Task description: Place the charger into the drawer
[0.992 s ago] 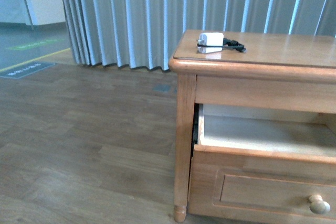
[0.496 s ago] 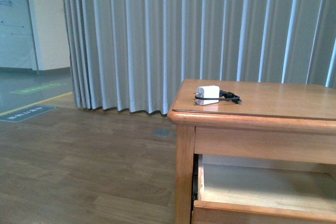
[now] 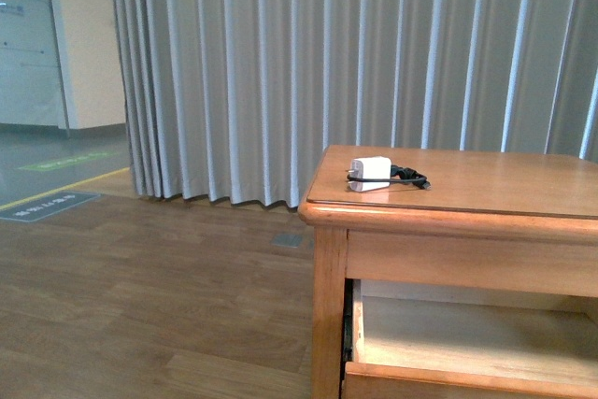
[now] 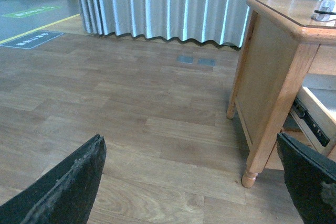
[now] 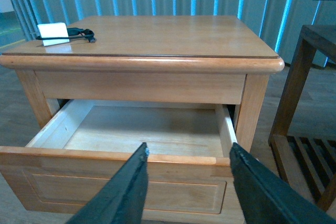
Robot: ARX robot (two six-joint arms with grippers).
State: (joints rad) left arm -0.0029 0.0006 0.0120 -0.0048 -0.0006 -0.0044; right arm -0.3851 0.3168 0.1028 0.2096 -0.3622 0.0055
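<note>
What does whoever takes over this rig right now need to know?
Grippers: left gripper open and empty, over the floor beside the cabinet; right gripper open and empty, facing the drawer.
Things: charger lies on the cabinet top, toward its left edge in the front view, cable beside it.
Done: drawer pulled open; the interior in view holds nothing.
Left: grasp the charger, set it in the drawer.
</note>
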